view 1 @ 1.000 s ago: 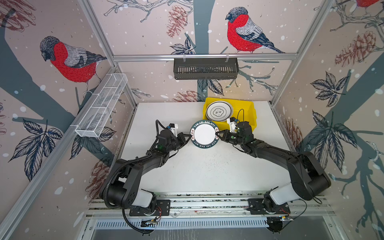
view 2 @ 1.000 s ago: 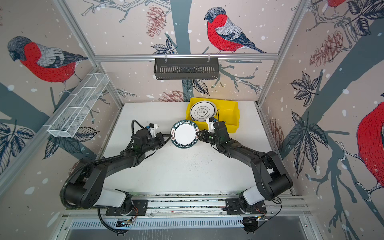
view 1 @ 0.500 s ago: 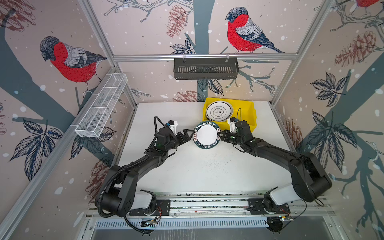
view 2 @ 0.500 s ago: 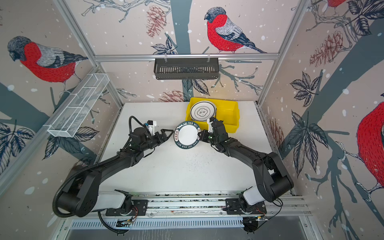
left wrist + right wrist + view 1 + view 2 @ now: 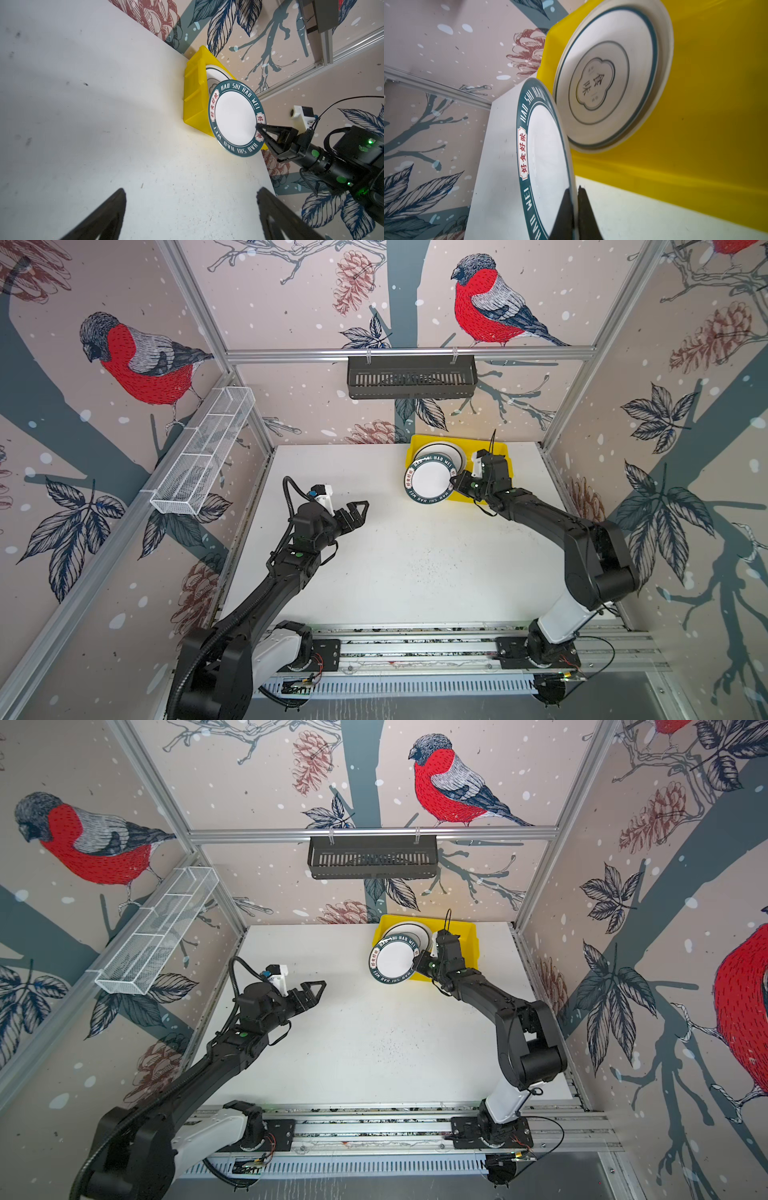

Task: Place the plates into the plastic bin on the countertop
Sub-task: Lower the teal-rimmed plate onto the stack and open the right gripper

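At the countertop's point(image 5: 395, 556) 9 o'clock the left gripper point(image 5: 360, 513) hangs wide open and empty, clear of the plate's path, I judge. Toward 1 o'clock the green-rimmed plate point(image 5: 428, 484) tilts over the near-left corner of the yellow bin point(image 5: 500, 447), pinched at its 3 o'clock edge by the right gripper point(image 5: 456, 482) — likely angled to clear the rim. A ringed plate point(image 5: 441, 449) lies inside — how many sit beneath it is hidden.

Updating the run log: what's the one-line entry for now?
left gripper: open, empty | right gripper: shut on green-rimmed plate | position: tilted at yellow bin edge, not yet in | inside: ringed plate
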`<state>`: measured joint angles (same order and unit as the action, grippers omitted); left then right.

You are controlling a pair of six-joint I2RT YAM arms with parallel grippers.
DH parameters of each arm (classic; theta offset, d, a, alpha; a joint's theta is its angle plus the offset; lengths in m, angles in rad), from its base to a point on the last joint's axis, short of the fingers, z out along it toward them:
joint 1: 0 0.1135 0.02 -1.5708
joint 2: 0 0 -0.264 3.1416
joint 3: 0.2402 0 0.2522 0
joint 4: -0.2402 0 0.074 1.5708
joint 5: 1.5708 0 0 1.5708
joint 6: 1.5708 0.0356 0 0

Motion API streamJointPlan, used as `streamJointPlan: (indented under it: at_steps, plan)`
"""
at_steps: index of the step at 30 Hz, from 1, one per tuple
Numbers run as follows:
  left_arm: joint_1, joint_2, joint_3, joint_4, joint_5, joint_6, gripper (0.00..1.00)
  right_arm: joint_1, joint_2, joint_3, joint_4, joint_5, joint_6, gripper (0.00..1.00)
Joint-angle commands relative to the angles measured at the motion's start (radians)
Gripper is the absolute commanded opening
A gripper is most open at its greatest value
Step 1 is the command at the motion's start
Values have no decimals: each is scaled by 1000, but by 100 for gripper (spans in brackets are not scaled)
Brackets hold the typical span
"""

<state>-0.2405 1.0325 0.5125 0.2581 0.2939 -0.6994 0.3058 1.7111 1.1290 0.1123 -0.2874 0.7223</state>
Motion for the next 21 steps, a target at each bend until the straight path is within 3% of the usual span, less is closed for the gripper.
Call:
streamJointPlan:
  at_steps: [1, 8, 17, 19, 21]
  plan:
    - [3, -79, -32, -61, -133, 52, 97, -20, 66, 96, -14, 22, -24, 0]
    - [7, -215, -68, -138, -251, 91, 97, -50, 227, 273, -41, 60, -11, 0]
    - [12, -205, -61, -160, -274, 112, 97, -43, 310, 376, -122, 127, -42, 2]
    - [13, -196, -59, -155, -276, 116, 97, -38, 315, 396, -162, 156, -67, 12]
    - [15, -183, -58, -142, -283, 125, 97, -33, 314, 415, -194, 173, -101, 47]
